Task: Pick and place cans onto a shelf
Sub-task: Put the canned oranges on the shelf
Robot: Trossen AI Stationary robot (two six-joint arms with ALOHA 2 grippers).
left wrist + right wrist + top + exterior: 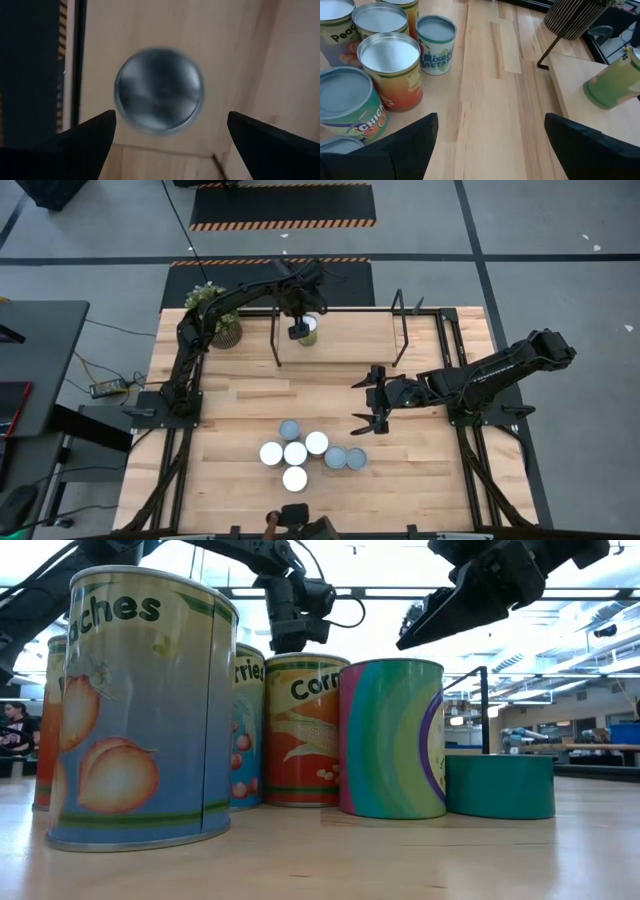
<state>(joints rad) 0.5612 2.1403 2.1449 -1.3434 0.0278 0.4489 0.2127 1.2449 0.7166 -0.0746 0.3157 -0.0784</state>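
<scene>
Right up against my low camera is the peaches can [140, 705], upright on the table [240, 480], filling the left of that view. Beside it to the right I see a can with cherries on its label [248, 730], then the corn can [305, 730], then a teal and green striped can [392, 738], and last a short teal tin [499, 786], all standing on the wood.

From overhead, that's a cluster of seven cans [300, 455] near the front middle of the table, tops white or pale blue-grey, packed close together.

Going left to right up there: the potted plant [222, 320] sits at the back left corner. My left gripper [298, 330] hangs over the left end of the shelf [350, 340], directly above the eighth can [309, 330], which stands on the shelf surface just inside the left black end frame. In the left wrist view the can's round grey top [159, 90] sits between my fingers [85, 137], which are spread wide, clear of it on both sides.

Further right, my right gripper [368, 400] is out over bare table, between the shelf and the cluster, fingers spread apart and holding nothing. Its wrist camera looks across at the cluster and, farther off, the green-labelled can on the shelf [612, 82].
</scene>
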